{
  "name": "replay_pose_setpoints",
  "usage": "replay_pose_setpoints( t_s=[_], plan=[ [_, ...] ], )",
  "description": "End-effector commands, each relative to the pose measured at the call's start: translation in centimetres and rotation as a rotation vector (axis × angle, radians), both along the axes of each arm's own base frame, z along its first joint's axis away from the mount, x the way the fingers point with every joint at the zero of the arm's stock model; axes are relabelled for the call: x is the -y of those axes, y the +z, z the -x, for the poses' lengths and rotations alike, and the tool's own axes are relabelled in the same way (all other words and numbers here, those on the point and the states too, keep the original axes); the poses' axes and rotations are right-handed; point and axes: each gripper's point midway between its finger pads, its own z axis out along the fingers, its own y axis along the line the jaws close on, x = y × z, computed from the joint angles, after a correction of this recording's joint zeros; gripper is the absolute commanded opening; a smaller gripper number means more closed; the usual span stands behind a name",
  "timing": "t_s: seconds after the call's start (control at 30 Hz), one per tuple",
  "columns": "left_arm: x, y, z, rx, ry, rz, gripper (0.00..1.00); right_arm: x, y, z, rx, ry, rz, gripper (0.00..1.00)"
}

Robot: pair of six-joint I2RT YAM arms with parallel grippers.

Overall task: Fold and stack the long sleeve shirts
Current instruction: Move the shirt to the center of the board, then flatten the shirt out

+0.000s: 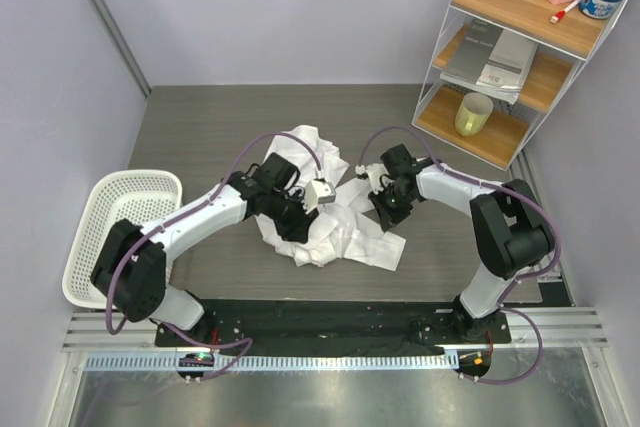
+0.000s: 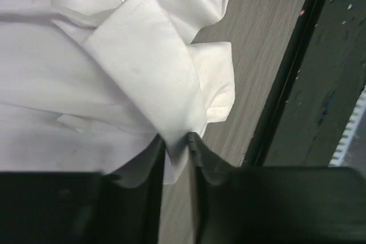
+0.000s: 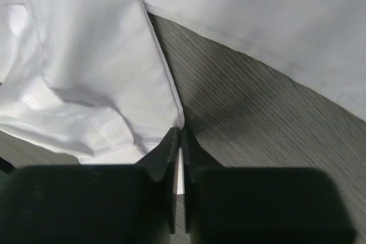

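White long sleeve shirt (image 1: 330,232) lies crumpled mid-table (image 1: 200,137); nothing folded, no stack begun.
Left gripper (image 2: 178,144) pinches a sleeve cuff and right gripper (image 3: 178,141) pinches a hem edge, so I judge spreading it flat comes first.

High rear camera looks down; wrist cameras closely share shirts (image 1: 345,232).
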Motion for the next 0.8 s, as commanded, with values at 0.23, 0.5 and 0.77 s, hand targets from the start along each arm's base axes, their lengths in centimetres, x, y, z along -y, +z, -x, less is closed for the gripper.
replay_pose_setpoints(
  t_s=[0.23, 0.5, 0.77],
  plan=[
    [3.7, 11.5, -0.1, 0.065, -0.062, 0.185, 0.00, 3.8, 7.3, -4.4, 0.204, -0.095, 0.019, 0.01],
    [12.7, 11.9, 9.9, 0.143, -0.555, 0.142, 0.00, 7.4, 15.9, -10.0, 0.396, -0.182, -0.028, 0.01],
    [12.2, 11.6, 9.5, 0.134, -0.568, 0.085, 0.47, 8.1, 24.4, -10.6, 0.612, -0.153, -0.038, 0.01]
  ],
)
